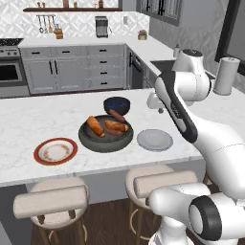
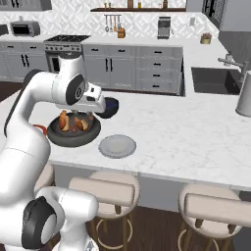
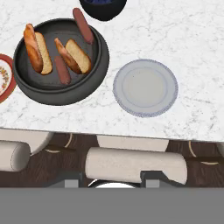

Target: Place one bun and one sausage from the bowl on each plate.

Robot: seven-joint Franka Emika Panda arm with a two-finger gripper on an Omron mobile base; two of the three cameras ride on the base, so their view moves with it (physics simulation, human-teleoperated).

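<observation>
Dark grey bowl (image 3: 59, 89) upper left holds buns (image 3: 73, 55) and sausages (image 3: 62, 70); my pincer's (image 3: 109, 177) spread, I cannot tell.

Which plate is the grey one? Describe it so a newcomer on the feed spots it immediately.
Start at the white marble island counter and find the wide dark grey bowl holding buns and sausages. The plain light grey round plate lies just beside it, near the counter's front edge above the stools. Unlike the red-brown rimmed plate on the bowl's other side, it is uniformly pale.
</observation>
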